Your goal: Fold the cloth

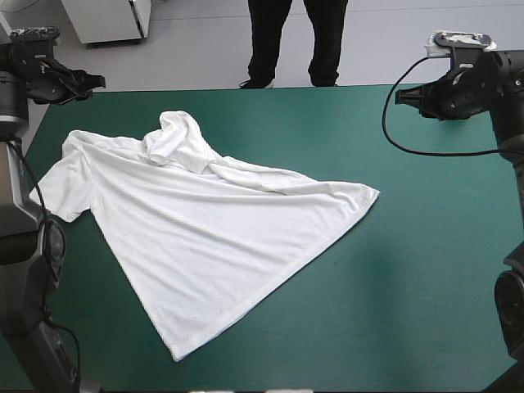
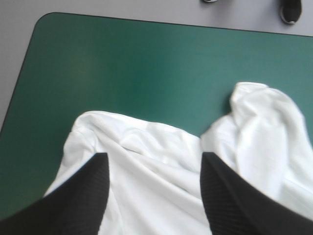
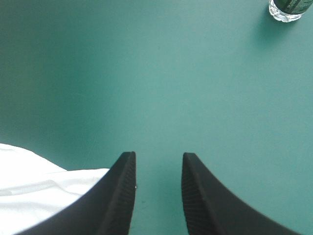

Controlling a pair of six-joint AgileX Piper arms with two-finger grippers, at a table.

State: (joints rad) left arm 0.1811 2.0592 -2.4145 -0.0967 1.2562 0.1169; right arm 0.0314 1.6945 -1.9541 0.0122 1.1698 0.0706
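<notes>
White T-shirt (image 1: 205,237) lies spread on the teal-green desk (image 1: 409,246), from centre toward 9 o'clock, bunched at its 12 o'clock edge. Left gripper (image 2: 154,159) at 10 o'clock and right gripper (image 3: 159,156) at 2 o'clock are both released and raised, probably poised for corner grasps.

Your high view looks forward and down from behind, taking in most of the table (image 1: 426,246). Your left wrist view sits close above the T-shirt (image 2: 161,166), facing the far left corner. Your right one shares only the shirt's corner, over bare table.
</notes>
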